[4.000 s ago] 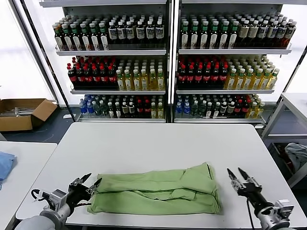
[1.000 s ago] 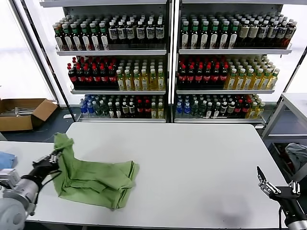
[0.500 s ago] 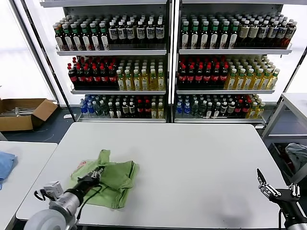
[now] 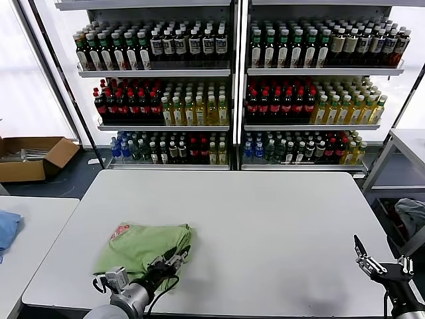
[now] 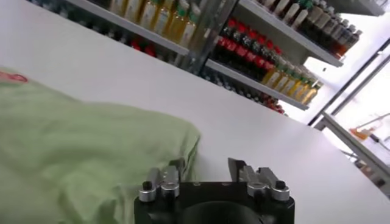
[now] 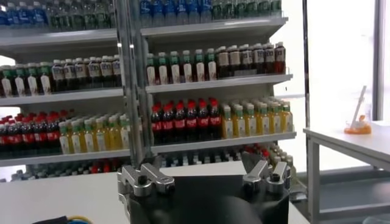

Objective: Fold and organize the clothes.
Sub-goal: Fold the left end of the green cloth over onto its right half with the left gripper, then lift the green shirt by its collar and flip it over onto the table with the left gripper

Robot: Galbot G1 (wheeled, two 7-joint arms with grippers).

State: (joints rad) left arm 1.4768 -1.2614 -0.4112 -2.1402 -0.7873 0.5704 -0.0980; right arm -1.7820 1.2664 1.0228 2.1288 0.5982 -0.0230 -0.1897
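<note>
A light green polo shirt (image 4: 143, 246) lies folded into a compact bundle on the near left part of the white tabletop (image 4: 265, 226), with a bit of its red-and-white print showing at the far left corner. The left claw (image 4: 174, 256) sits at the shirt's near right edge, its fingers spread apart and holding nothing; in the left wrist view the shirt (image 5: 79, 152) lies to the left of the left claw (image 5: 206, 167). The right claw (image 4: 362, 254) hangs spread wide beyond the tabletop's near right corner, well apart from the shirt. Shelves of bottles (image 4: 232, 86) stand behind the tabletop.
</note>
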